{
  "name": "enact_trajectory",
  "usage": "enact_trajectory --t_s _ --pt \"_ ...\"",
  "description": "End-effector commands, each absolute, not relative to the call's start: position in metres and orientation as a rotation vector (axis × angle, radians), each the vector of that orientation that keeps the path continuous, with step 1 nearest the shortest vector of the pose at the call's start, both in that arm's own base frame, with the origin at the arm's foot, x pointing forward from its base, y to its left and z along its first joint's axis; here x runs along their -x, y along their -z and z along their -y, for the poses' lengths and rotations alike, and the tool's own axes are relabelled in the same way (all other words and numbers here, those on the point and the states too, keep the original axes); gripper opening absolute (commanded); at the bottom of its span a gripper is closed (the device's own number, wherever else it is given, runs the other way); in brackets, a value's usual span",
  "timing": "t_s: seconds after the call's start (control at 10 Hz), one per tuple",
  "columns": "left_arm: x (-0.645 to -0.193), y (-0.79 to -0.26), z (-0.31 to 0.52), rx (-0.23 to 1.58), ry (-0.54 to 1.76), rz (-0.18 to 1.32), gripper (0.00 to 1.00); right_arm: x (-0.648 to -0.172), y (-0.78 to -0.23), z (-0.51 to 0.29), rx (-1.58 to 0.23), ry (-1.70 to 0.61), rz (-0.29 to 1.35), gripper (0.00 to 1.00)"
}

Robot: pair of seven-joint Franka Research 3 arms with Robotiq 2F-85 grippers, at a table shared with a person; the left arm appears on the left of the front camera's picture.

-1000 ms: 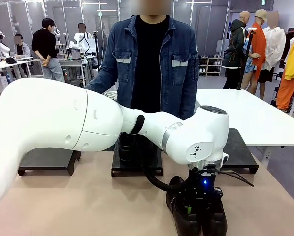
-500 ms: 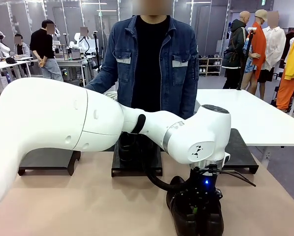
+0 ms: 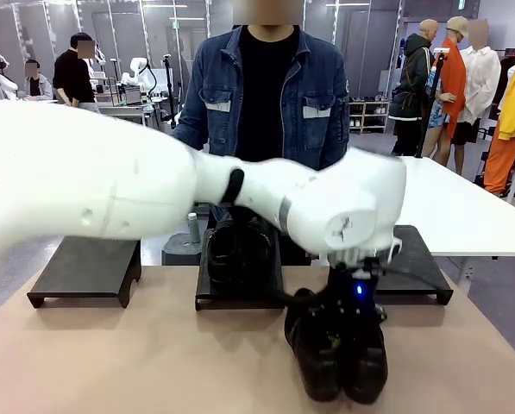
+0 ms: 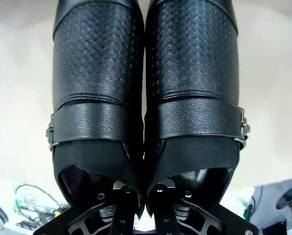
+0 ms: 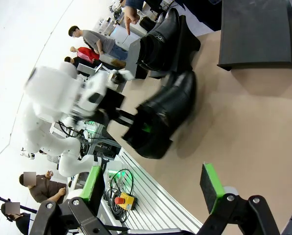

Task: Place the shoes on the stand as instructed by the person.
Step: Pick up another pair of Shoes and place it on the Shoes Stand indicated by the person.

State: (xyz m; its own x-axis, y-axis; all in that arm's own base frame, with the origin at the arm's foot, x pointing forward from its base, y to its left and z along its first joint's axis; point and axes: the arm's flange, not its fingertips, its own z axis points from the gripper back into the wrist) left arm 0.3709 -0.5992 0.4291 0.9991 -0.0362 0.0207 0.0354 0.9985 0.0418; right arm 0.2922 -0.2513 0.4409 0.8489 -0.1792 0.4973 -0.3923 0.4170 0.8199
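Held pair: two glossy black leather dress shoes (image 3: 339,362), side by side with their inner walls pressed together. The vamps are perforated, each has a smooth strap with a small metal buckle on its outer side, and the ends are rounded.
Where: over the robot's side of the tan bench (image 3: 136,362), right of the middle and just in front of the middle stand. The soles are clear of the bench.
Heading: the long axis runs from the near edge to the far edge, toes toward the person and heels toward the robot.
Second pair: glossy black low-cut shoes (image 3: 238,250) on the dark, flat, footed middle stand (image 3: 240,297).
Other stands: a matching left stand (image 3: 84,267) and right stand (image 3: 417,259).
Left arm: the smooth white arm (image 3: 110,185) reaches across from the left, with its wrist turned down over the held pair.
Left tool (image 4: 142,198): clenched on the held pair, one finger inside each shoe opening, pinching the two inner walls.
Right tool (image 5: 153,188): released, green pads (image 5: 93,183) wide apart, well away from the shoes.
Person (image 3: 266,95): in a blue denim jacket over a black T-shirt, standing at the far side behind the middle stand.
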Motion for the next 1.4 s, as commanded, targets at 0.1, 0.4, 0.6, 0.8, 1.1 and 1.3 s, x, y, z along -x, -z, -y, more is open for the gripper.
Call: enact_trajectory --t_s 0.1,0.4,0.6,0.8,1.1,1.3 --pt "-0.365 -0.493 0.553 -0.037 0.029 0.090 0.00 -0.291 -0.443 0.252 -1.157 -0.148 0.584 1.00" --pt "-0.359 -0.506 0.534 -0.034 0.038 0.131 0.00 -0.291 -0.443 0.252 -1.157 -0.148 0.584 1.00" --pt "-0.366 -0.509 0.544 -0.041 0.013 0.090 0.00 -0.291 -0.443 0.252 -1.157 -0.148 0.584 1.00" --pt "-0.366 -0.509 0.544 -0.041 0.013 0.090 0.00 -0.291 -0.443 0.252 -1.157 -0.148 0.584 1.00" --pt "-0.366 -0.509 0.544 -0.041 0.013 0.090 0.00 -0.291 -0.443 0.252 -1.157 -0.148 0.584 1.00" --pt "-0.377 -0.517 0.525 -0.018 0.071 0.151 0.07 -0.291 -0.443 0.252 -1.157 -0.148 0.584 1.00"
